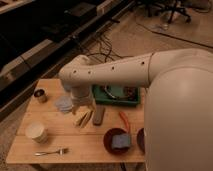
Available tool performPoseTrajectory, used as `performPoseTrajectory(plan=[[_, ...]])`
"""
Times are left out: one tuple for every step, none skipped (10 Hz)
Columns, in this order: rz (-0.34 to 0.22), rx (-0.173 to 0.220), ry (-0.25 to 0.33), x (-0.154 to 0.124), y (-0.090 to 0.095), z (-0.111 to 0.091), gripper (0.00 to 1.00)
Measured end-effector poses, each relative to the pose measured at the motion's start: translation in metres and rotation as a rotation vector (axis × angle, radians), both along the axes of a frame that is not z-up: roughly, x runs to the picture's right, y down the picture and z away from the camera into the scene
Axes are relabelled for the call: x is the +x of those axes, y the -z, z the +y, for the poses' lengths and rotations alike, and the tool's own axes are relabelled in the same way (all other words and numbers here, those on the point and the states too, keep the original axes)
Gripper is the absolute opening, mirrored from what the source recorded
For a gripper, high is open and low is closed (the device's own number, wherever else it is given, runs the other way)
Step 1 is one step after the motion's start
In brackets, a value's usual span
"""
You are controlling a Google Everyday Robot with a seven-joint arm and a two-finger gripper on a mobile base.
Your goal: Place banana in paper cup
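Observation:
The banana [83,119] lies on the wooden table [85,142] near its middle, two thin pale-yellow strips side by side. The paper cup [37,132] stands upright at the table's front left, well left of the banana. My gripper [80,102] hangs from the white arm just above and behind the banana; the arm's wrist hides most of it. Nothing shows in it.
A small metal cup [40,95] stands at the back left. A pale blue lid-like disc [63,104] lies left of the gripper. A dark grey bar [99,114], an orange stick [124,121], a green tray [116,96], a dark red bowl with a blue sponge [119,141] and a fork [51,151] are also on the table.

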State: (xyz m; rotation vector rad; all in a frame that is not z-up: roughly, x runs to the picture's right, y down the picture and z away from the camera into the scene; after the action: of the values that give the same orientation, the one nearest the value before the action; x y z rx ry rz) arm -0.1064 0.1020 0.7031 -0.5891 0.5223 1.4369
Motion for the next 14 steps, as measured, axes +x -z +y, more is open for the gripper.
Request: performPoseTrajectory(plan=[[0.0,0.0,0.0,0.0,0.0,0.0,0.65],[0.0,0.0,0.0,0.0,0.0,-0.0001,0.65],[0.0,0.0,0.0,0.0,0.0,0.0,0.65],[0.0,0.0,0.0,0.0,0.0,0.0,0.65],[0.0,0.0,0.0,-0.0001,0.0,0.0,0.65],[0.0,0.0,0.0,-0.0001,0.0,-0.0001,0.65],[0.0,0.0,0.0,0.0,0.0,0.0,0.65],[0.0,0.0,0.0,0.0,0.0,0.0,0.65],[0.0,0.0,0.0,0.0,0.0,0.0,0.65],[0.0,0.0,0.0,0.0,0.0,0.0,0.65],[0.0,0.0,0.0,0.0,0.0,0.0,0.65],[0.0,0.001,0.001,0.0001,-0.0002,0.0,0.65],[0.004,-0.002,0.003,0.0007,-0.0009,0.0,0.65],[0.007,-0.016,0.016,-0.0007,-0.0059,0.0035,0.65]])
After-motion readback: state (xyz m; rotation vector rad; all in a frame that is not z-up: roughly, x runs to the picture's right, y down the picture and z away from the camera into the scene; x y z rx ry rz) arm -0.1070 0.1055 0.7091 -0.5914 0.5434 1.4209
